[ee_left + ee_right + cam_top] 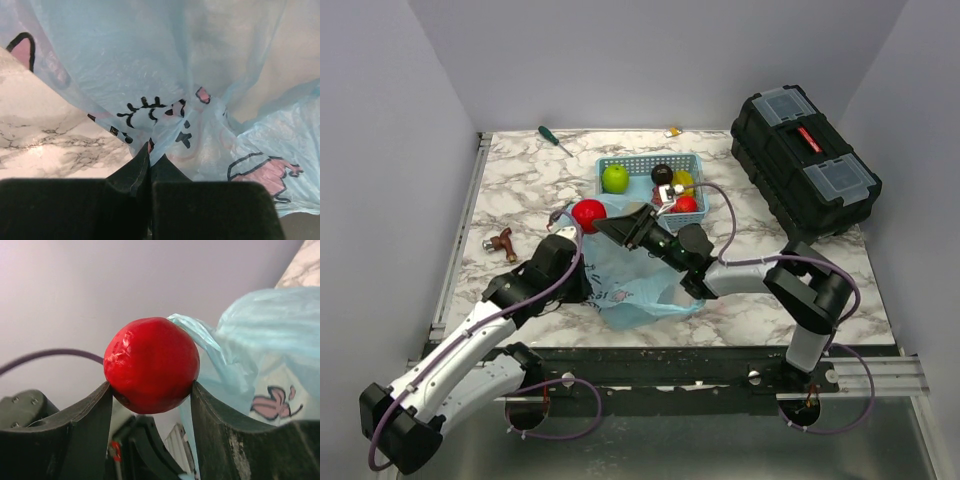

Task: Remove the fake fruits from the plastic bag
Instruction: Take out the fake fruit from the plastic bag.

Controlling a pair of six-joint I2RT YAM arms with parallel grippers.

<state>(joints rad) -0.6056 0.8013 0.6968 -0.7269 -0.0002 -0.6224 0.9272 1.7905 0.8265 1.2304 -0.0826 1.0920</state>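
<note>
— Fruits, counted?
— Six. One red fruit (pixel 151 365) is clamped in the right gripper (pixel 151 392), beside the bag. Five lie in the basket (pixel 645 160), far edge, centre: green apple (pixel 615 178), dark plum (pixel 662 173), yellow fruit (pixel 682 180), second red fruit (pixel 687 204), partly hidden dark-red fruit.
— Bag?
— One plastic bag (pixel 640 285), centre, towards the near edge. The left gripper (pixel 150 152) is pinched tight on a fold.

Glossy red fruit (pixel 151 365), translucent light-blue plastic bag (pixel 210 100) with pink-and-black cartoon print, white counter (pixel 520 190) veined grey, green apple (pixel 615 178), light-blue mesh basket (pixel 645 160), black toolbox (pixel 770 150).

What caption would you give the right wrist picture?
Black jaws pinch a glossy red fruit, with the light-blue plastic bag beside it.
</note>
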